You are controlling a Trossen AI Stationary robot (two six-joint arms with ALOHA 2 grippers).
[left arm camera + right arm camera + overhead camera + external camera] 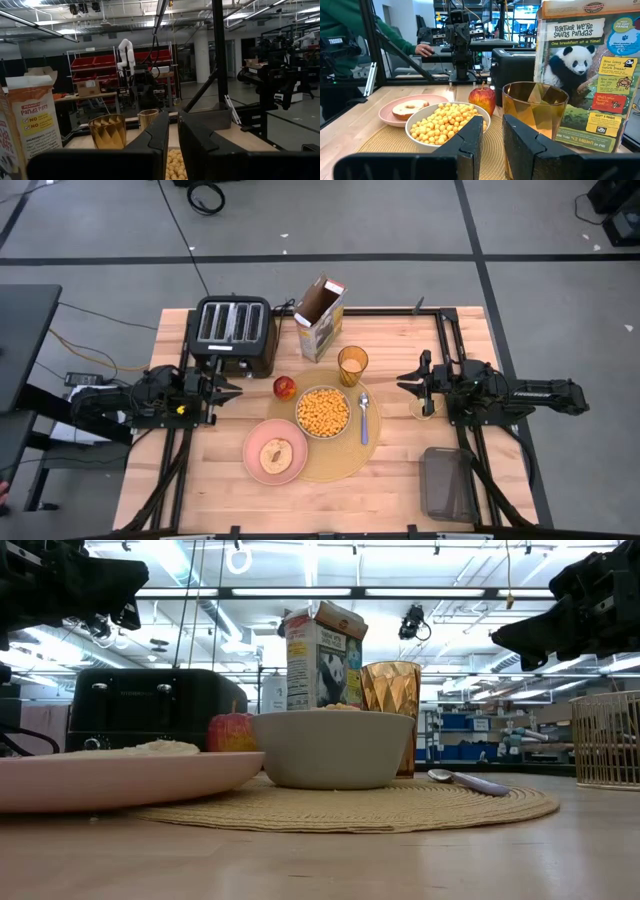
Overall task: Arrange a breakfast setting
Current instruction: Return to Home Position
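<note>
The round tan placemat [335,452] lies at the table's middle. On it stand the pale grey bowl [322,412], full of cereal puffs, and the metal spoon [364,418] to its right. The pink plate [275,451] overlaps the mat's left edge and carries the round bread piece [276,452]. The red apple [285,387] and the amber cup [352,365] stand at the mat's far edge. My left gripper [236,390] hovers left of the apple. My right gripper [403,380] hovers right of the cup. Both are empty, with a narrow gap between the fingers [173,135] [492,135].
A black toaster [233,333] and an open cereal box [320,315] stand at the far side. A small wicker holder [425,408] sits under my right arm. A grey container [447,482] is at the near right. A person's hand [425,49] shows beyond the table.
</note>
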